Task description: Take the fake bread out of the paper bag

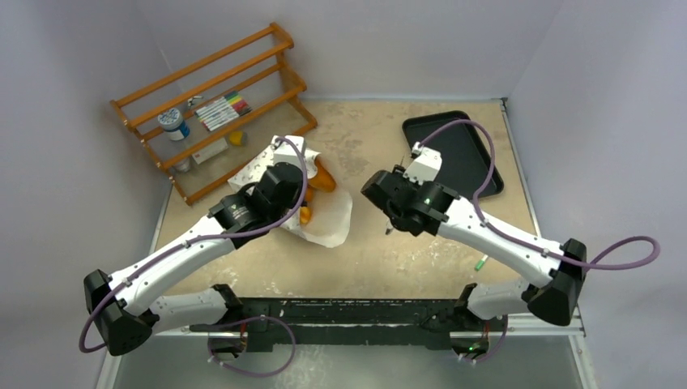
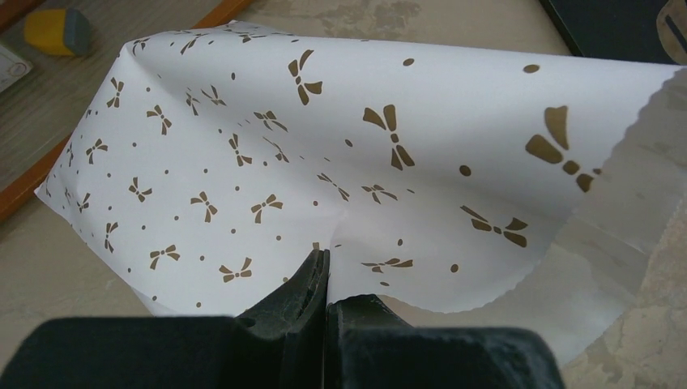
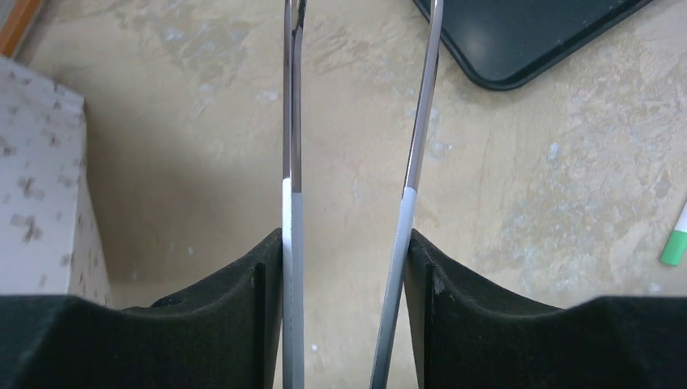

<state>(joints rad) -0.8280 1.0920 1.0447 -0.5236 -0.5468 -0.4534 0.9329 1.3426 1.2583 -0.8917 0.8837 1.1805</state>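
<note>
Left gripper (image 2: 326, 279) is clamped on the paper bag (image 2: 324, 121), which lies left of the table's (image 1: 364, 251) middle with orange fake bread (image 1: 322, 180) showing; right gripper's (image 3: 348, 243) jaws stand apart, holding metal tongs.

A robotics lab test cell is shown. A bench (image 1: 381, 243) with a mottled beige top is boxed in on three sides by plain pale panels (image 1: 405, 40). Two white-and-black robot arms, the left arm (image 1: 170, 267) and the right arm (image 1: 502, 239), are bolted to a black rail (image 1: 348, 312) at the near edge, with purple cables (image 1: 624, 251) looped off them. Mixed props are set out on the bench: a wooden rack (image 1: 202, 65) stocked with markers (image 1: 223, 109) and a jar (image 1: 172, 124), a black tray (image 1: 462, 154), a printed paper bag (image 1: 328, 219).
</note>
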